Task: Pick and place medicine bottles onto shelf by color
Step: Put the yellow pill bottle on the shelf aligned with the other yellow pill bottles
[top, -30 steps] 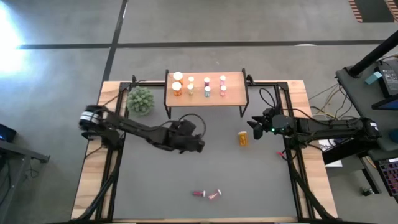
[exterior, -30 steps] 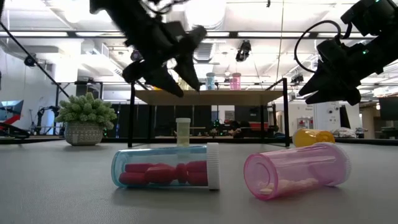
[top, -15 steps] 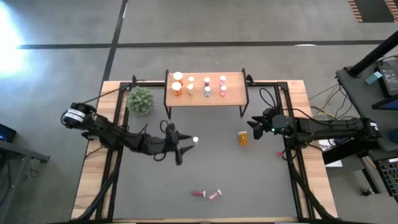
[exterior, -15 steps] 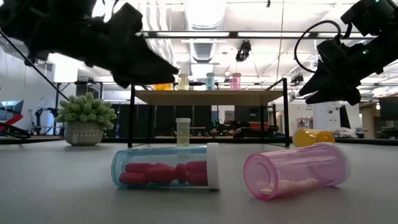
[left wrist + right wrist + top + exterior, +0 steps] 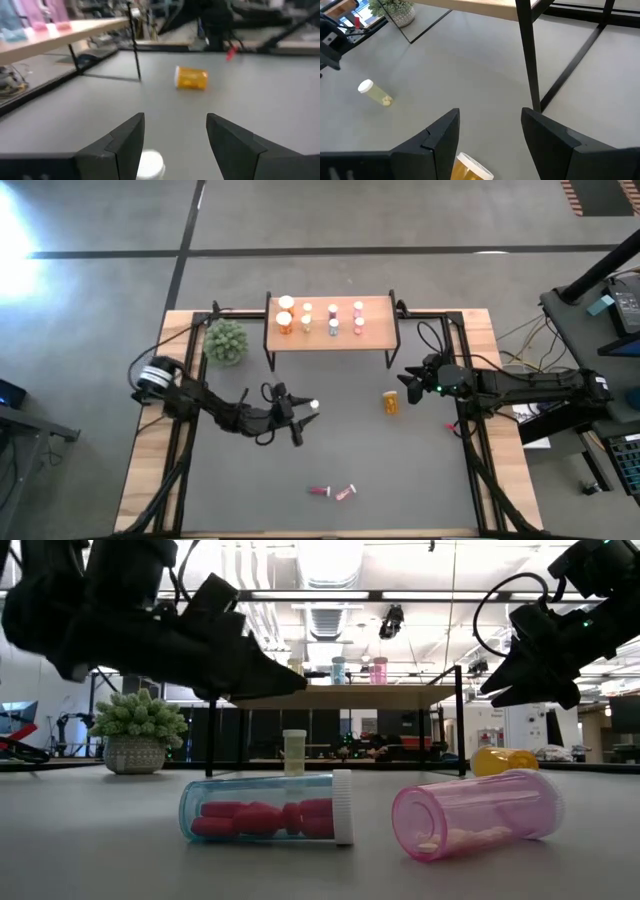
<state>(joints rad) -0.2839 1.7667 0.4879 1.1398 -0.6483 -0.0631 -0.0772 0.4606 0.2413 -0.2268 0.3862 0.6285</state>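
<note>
1. High view: the left gripper (image 5: 297, 418) is seen at frame centre-left, low over the grey table (image 5: 420, 480), fingers spread wide with nothing held.
2. A small yellowish bottle (image 5: 312, 406) with a white cap stands upright just beside the left fingertips, not gripped; in the left wrist view its cap (image 5: 149, 165) is seen between the open fingers (image 5: 125, 137) at the frame bottom.
3. The right gripper (image 5: 408, 386) is placed right of centre, jaws wide and empty, just beside an orange bottle (image 5: 390, 402) lying on its side; the same bottle is seen at the bottom edge of the right wrist view (image 5: 471, 169), between that arm's fingers.
4. The shelf (image 5: 378, 332) is seen at upper centre, carrying eight bottles in two rows: two orange ones (image 5: 285, 315) at its left end, then yellowish, bluish and pink pairs to the right.
5. Two more bottles lie on their sides at lower centre: a red-filled bottle (image 5: 321, 492) and a pink bottle (image 5: 345, 493), tips near each other.
6. Low view: the red-filled bottle (image 5: 268, 807) and pink bottle (image 5: 478, 811) fill the foreground, and the yellowish bottle (image 5: 294, 752) stands upright behind them.
7. A potted green plant (image 5: 225, 341) is seen left of the shelf.
</note>
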